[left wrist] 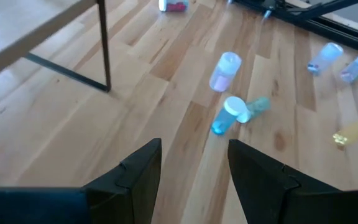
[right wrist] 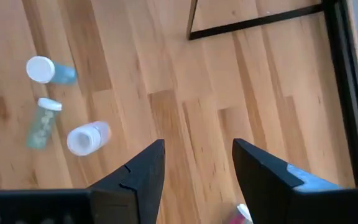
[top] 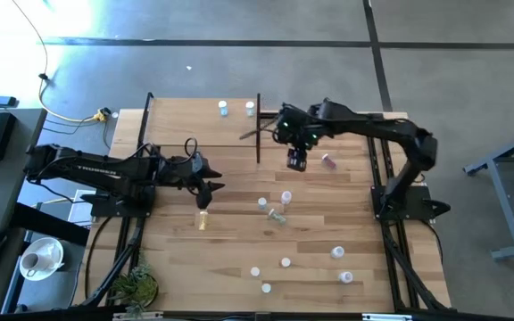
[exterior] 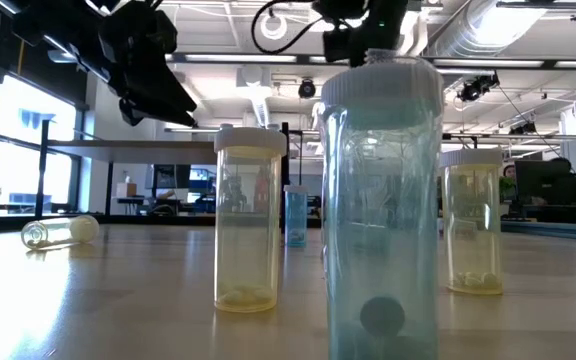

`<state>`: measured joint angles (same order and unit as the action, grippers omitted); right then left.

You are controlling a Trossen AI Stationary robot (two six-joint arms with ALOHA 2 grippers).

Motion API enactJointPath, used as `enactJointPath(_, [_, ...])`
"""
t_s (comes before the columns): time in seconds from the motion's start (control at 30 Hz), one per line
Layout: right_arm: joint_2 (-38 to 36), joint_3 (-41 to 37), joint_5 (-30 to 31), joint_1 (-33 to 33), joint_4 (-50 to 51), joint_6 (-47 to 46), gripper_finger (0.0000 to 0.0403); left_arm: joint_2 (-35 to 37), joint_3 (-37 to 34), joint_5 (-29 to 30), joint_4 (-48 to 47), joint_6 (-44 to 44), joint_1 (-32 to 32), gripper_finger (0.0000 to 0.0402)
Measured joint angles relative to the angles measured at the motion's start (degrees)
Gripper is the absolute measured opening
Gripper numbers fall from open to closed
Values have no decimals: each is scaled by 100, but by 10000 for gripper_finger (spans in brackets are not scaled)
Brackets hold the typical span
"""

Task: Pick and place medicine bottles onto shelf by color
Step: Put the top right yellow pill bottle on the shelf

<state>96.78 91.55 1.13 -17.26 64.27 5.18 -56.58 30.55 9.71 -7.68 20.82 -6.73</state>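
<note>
The shelf (top: 186, 120), a light-wood board with black posts, stands at the far left and carries two pale bottles (top: 223, 108) (top: 250, 108). Three medicine bottles cluster mid-table: a purple one (left wrist: 224, 70), a blue one (left wrist: 227, 115) and a green one (left wrist: 258, 104) lying on its side. A pink bottle (top: 328, 161) lies by my right gripper (top: 295, 160), which hangs open above the table beside the shelf's right post. My left gripper (top: 211, 189) is open near the shelf's front, above a yellow bottle (top: 203, 219). Neither gripper holds anything.
More bottles are scattered toward the near right part of the table (top: 337, 252) (top: 286, 262) (top: 346, 277) (top: 266, 287). Two yellow bottles (exterior: 246, 220) (exterior: 473, 220) and a blue-green one (exterior: 380, 210) stand close to the low camera. A plant (top: 136, 287) sits at the near left corner.
</note>
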Motion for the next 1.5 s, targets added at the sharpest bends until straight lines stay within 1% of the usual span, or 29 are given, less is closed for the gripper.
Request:
enactJointPath(0.27, [-1256, -1474, 43, 423, -988, -439, 179, -4, 0, -6, -156, 408, 331, 175])
enactJointPath(0.5, [-2064, -2516, 423, 739, -1896, -791, 179, -7, 0, -6, -794, 1494, 645, 175])
enactJointPath(0.7, [-2311, -3164, 491, 882, -2420, -1030, 179, -7, 0, -10, -1180, 2477, 962, 175])
enactJointPath(0.8, [-2309, -3309, 491, 909, -2485, -1113, 179, -7, 0, -120, -1332, 2979, 1146, 175])
enactJointPath(0.9, [-2309, -3427, 491, 908, -2640, -1184, 179, -7, 0, -236, -1424, 3304, 1344, 175])
enactJointPath(1.2, [-2307, -3434, 546, 908, -2796, -1287, 179, -7, 0, -235, -1437, 4108, 1971, 174])
enactJointPath(1.33, [-2307, -3434, 546, 908, -2798, -1289, 179, -7, 35, -290, -1324, 4335, 2189, 174])
enactJointPath(1.5, [-2307, -3434, 546, 908, -2797, -1289, 179, -4, 415, -351, -1347, 4282, 2364, 174])
